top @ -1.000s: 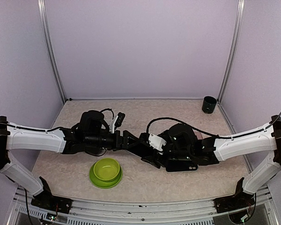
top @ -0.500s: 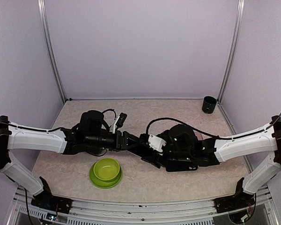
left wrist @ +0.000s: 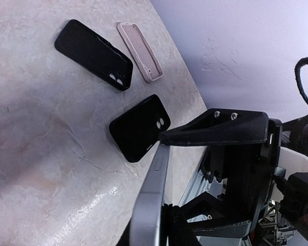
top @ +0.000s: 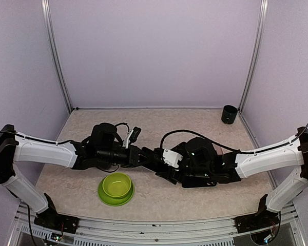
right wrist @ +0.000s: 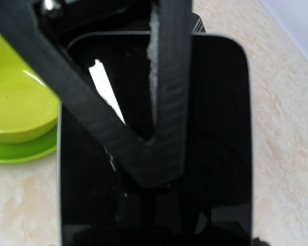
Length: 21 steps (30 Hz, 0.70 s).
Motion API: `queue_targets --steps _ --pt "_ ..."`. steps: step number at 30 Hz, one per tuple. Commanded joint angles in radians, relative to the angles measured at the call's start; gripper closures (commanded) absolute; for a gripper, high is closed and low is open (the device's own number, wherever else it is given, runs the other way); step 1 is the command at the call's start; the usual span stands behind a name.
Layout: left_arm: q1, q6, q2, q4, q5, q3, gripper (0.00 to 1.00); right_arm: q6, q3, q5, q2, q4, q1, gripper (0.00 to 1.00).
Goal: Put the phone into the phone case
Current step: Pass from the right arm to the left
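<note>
Phone (right wrist: 215, 128), long axis running left-right, clamped by left hand (top: 139, 156) and right hand (top: 163, 165).

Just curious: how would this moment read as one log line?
slim black glossy phone | left tool: pinching edge | right tool: holding it

Green bowl (top: 116, 184) on matching saucer (top: 108, 200), near front; black cup (top: 229, 114) in far right corner.

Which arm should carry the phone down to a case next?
Left, likely. The left gripper pinches the phone by its edge, and its wrist view has the cases in sight on the table. The right wrist view shows mostly screen.
</note>
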Motion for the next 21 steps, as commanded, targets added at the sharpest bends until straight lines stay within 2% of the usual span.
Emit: queue_targets --steps 1,5,9,12,15,21 --pt "-0.007 0.002 0.013 0.056 0.036 0.007 0.90 -0.009 -0.010 0.024 -0.037 0.066 0.011 0.49" --pt "-0.007 0.003 0.017 0.056 0.037 0.011 1.00 -0.012 -0.010 0.034 -0.040 0.067 0.011 0.48" --pt "-0.007 0.004 0.007 0.060 0.025 0.007 1.00 -0.010 -0.014 0.057 -0.048 0.075 0.011 0.39" --pt "-0.006 0.009 -0.011 0.051 -0.009 0.002 1.00 -0.006 -0.019 0.080 -0.064 0.080 0.011 0.26" --pt "-0.004 0.019 -0.026 0.021 -0.055 0.003 1.00 0.004 -0.021 0.119 -0.078 0.081 0.011 0.16" --pt "-0.003 0.020 -0.032 0.035 -0.058 -0.015 1.00 0.069 -0.026 0.199 -0.116 0.069 0.006 0.09"
